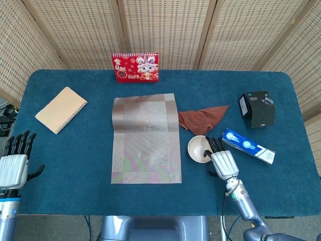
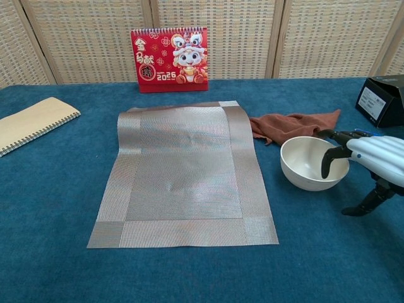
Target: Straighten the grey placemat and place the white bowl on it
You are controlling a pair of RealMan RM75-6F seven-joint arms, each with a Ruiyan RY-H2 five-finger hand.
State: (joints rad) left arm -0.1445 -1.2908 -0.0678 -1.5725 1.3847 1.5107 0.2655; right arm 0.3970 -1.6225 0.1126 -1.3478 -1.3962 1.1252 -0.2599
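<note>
The grey placemat (image 1: pixel 145 138) (image 2: pixel 184 172) lies with its back part bulging up in the middle of the blue table, long side running front to back. The white bowl (image 1: pixel 198 149) (image 2: pixel 306 163) stands upright just right of it, off the mat. My right hand (image 1: pixel 219 158) (image 2: pixel 369 159) is at the bowl's right side with fingers apart, fingertips reaching over the rim and thumb hanging below; it holds nothing. My left hand (image 1: pixel 14 163) hovers open at the table's front left corner, far from the mat, and the chest view does not show it.
A brown cloth (image 1: pixel 201 118) (image 2: pixel 291 125) lies crumpled behind the bowl. A blue toothpaste box (image 1: pixel 248 145) and a black box (image 1: pixel 258 108) sit to the right. A red calendar (image 1: pixel 135 67) stands at the back; a notebook (image 1: pixel 60 109) lies far left.
</note>
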